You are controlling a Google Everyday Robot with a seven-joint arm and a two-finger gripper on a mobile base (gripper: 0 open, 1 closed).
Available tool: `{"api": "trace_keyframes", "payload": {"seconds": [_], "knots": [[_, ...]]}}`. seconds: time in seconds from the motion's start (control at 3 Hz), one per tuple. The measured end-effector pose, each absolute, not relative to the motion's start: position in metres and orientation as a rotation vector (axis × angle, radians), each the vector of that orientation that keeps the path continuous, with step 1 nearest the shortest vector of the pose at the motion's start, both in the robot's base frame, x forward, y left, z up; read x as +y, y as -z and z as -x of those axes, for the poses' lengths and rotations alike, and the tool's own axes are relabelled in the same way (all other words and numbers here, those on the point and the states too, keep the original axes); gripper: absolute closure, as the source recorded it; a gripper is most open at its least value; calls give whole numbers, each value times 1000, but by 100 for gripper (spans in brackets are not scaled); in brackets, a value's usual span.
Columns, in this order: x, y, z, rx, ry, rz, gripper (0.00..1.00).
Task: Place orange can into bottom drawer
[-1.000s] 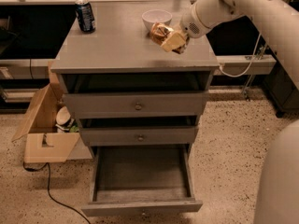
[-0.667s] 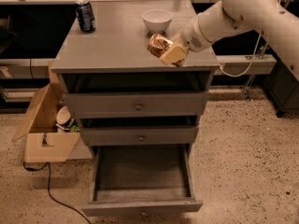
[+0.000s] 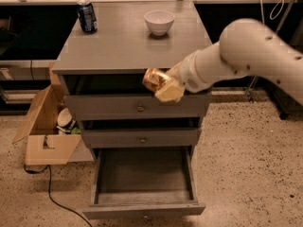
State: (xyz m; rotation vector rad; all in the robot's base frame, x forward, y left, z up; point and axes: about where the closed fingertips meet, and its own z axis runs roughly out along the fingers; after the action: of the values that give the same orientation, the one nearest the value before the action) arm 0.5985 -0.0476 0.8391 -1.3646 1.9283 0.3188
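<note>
My gripper [image 3: 163, 85] is shut on the orange can [image 3: 153, 79], an orange-gold metallic can held on its side. It hangs in the air in front of the cabinet's top edge, level with the top drawer front and above the open bottom drawer [image 3: 144, 183]. The bottom drawer is pulled out toward me and its inside is empty. My white arm reaches in from the right.
A dark blue can [image 3: 87, 16] and a white bowl [image 3: 159, 21] stand at the back of the grey cabinet top [image 3: 118, 46]. The two upper drawers are slightly ajar. An open cardboard box [image 3: 45, 131] and a black cable lie on the floor at the left.
My gripper has carried the orange can off the cabinet top, forward and down, to a spot in front of the top drawer. The bowl stayed in place.
</note>
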Motion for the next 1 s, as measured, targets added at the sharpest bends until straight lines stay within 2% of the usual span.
{"api": "trace_keyframes", "payload": {"seconds": [0.33, 1.0], "knots": [[-31, -772, -570, 2015, -384, 1368, 100], [-25, -725, -566, 2077, -390, 1385, 100]]}}
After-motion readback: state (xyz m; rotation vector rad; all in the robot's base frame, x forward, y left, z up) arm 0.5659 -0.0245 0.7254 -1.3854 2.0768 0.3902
